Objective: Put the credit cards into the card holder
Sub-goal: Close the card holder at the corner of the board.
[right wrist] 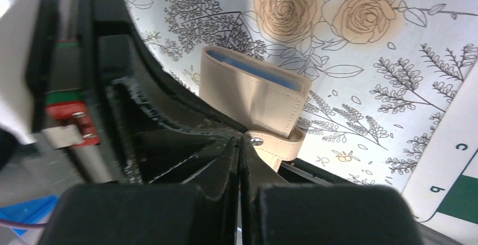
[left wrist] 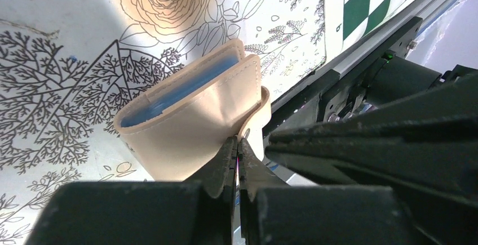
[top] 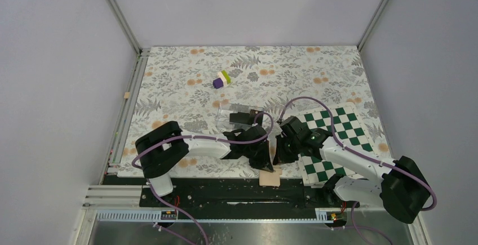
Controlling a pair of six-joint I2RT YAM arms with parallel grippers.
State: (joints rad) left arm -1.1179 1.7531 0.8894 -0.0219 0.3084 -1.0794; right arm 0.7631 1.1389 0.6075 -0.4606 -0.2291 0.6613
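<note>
right now you have one card holder (top: 269, 177) standing half open at the near edge of the table (top: 169, 81), middle of the scene, tan outside and blue inside. both arms meet over it. your left end effector (left wrist: 237, 143) is squeezed narrow, its tips against the tan wall; you cannot tell if it pinches anything. your right end effector (right wrist: 241, 142) is equally narrow, its tips just beside the one snap button (right wrist: 256, 141) on the strap. farther off lies one clear case (top: 225, 112) with the credit cards (top: 241, 116) showing as a single dark patch, too small to count. one checkerboard (top: 338, 127) lies right, and one block cluster (top: 222, 79) sits far.
</note>
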